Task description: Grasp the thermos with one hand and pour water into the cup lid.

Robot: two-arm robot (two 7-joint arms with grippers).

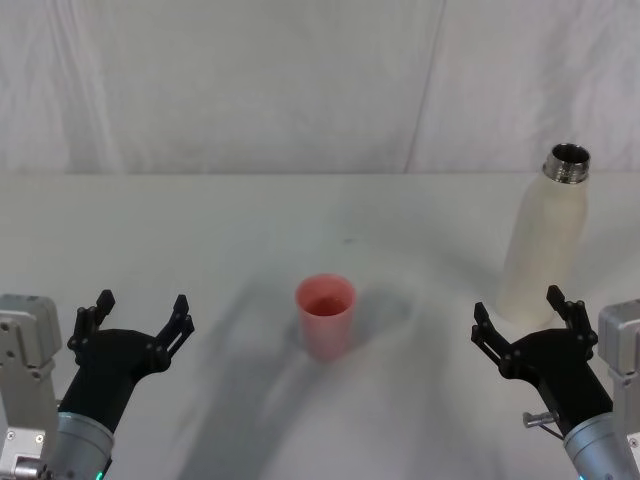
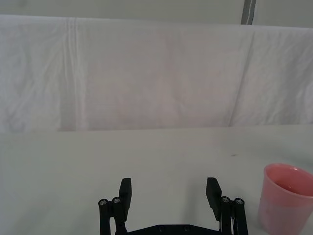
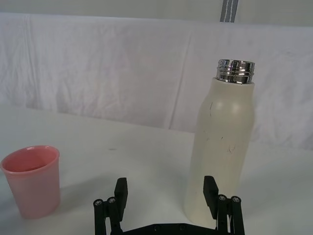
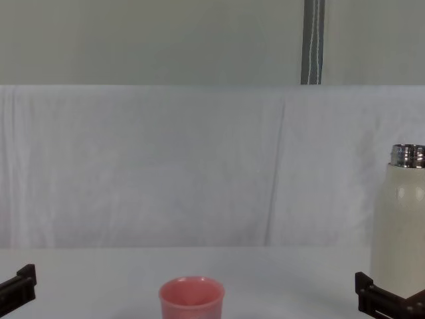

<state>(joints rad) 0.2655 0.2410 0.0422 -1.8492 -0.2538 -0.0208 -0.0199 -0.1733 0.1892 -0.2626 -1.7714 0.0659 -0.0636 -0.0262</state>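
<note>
Both grippers gape empty: right gripper (image 1: pixel 520 309) nears uncapped thermos (image 1: pixel 545 245); cup lid (image 1: pixel 324 315) upright.

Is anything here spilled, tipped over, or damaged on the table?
Nothing stands out. The thermos stands upright with its neck uncapped, the cup lid sits upright, and no water shows on the table. Faint scuffs mark the thermos body.

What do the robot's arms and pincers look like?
Both pincers, the left pincer and the right pincer, are black, each with two thin forked fingers like little claws. Behind them come grey metal arm tubes and pale boxy blocks. Tiny green lights glow low on the left arm, and a small silver screw sticks out by the right wrist.
</note>
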